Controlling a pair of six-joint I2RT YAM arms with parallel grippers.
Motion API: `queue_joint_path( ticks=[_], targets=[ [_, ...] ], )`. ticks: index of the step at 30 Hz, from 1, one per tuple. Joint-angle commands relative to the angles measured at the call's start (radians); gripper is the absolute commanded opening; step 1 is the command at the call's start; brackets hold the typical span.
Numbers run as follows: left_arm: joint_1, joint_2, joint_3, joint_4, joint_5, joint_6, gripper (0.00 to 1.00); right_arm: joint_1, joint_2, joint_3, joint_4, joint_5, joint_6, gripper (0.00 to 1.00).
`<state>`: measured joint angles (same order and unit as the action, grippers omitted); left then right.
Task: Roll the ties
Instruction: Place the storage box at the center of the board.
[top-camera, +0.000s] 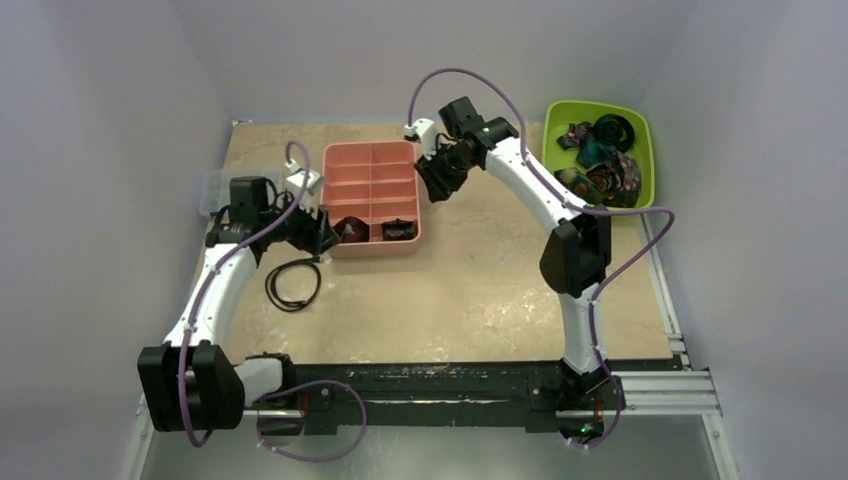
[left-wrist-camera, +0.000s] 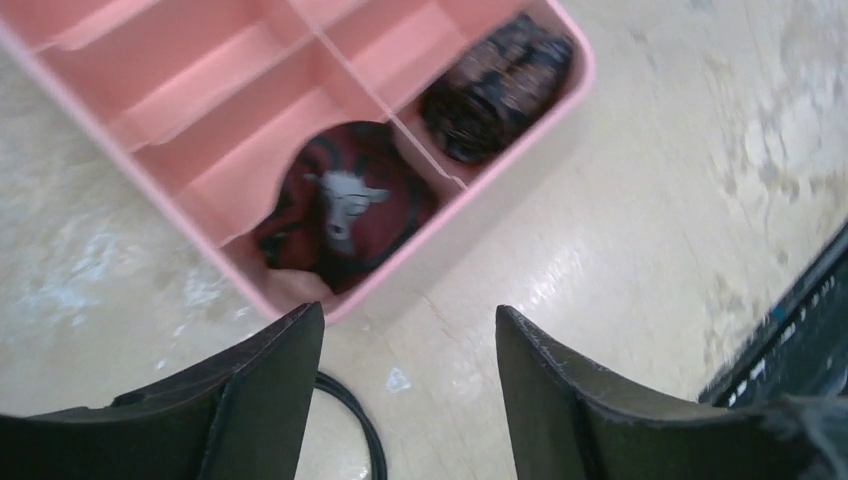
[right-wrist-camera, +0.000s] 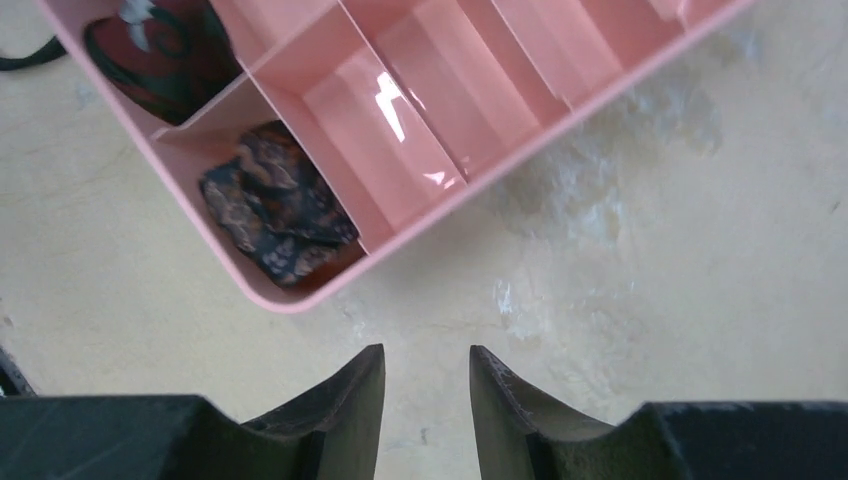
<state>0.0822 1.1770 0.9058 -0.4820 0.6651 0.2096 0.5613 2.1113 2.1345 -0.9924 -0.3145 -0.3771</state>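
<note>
A rolled maroon tie (left-wrist-camera: 345, 205) sat in the near left compartment of the pink tray (top-camera: 372, 251), and a rolled dark patterned tie (right-wrist-camera: 275, 205) sat in the near right one. More ties (top-camera: 603, 160) lay heaped in the green bin (top-camera: 598, 105) at the table's far right. The left gripper (left-wrist-camera: 410, 320) hung just beside the tray's near left corner, jaws wide and empty, with a black cable (top-camera: 293, 283) on the table near it. The right gripper (right-wrist-camera: 427, 355) hovered off the tray's right side, jaws narrowly apart, gripping nothing.
</note>
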Motion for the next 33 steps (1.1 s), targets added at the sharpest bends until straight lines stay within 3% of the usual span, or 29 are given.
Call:
queue_joint_path(
  ticks=[1, 6, 14, 24, 30, 33],
  targets=[
    [-0.114, 0.003, 0.034, -0.225, 0.026, 0.266, 0.56, -0.040, -0.078, -0.126, 0.070, -0.073, 0.110, 0.35],
    [-0.203, 0.054, 0.003, -0.288, -0.055, 0.333, 0.47, -0.051, -0.106, -0.290, 0.155, -0.124, 0.079, 0.31],
    [-0.243, 0.281, 0.075, -0.136, -0.219, 0.153, 0.46, -0.051, -0.002, -0.307, 0.304, -0.189, 0.122, 0.28],
    [-0.243, 0.516, 0.279, 0.063, -0.319, -0.058, 0.53, -0.056, 0.187, -0.093, 0.446, -0.175, 0.172, 0.27],
    [-0.239, 0.470, 0.281, 0.110, -0.289, -0.048, 0.64, -0.121, 0.185, -0.020, 0.488, -0.099, 0.187, 0.29],
    [-0.231, 0.414, 0.279, 0.095, -0.278, -0.061, 0.76, -0.160, 0.145, -0.024, 0.474, -0.081, 0.173, 0.31]
  ],
)
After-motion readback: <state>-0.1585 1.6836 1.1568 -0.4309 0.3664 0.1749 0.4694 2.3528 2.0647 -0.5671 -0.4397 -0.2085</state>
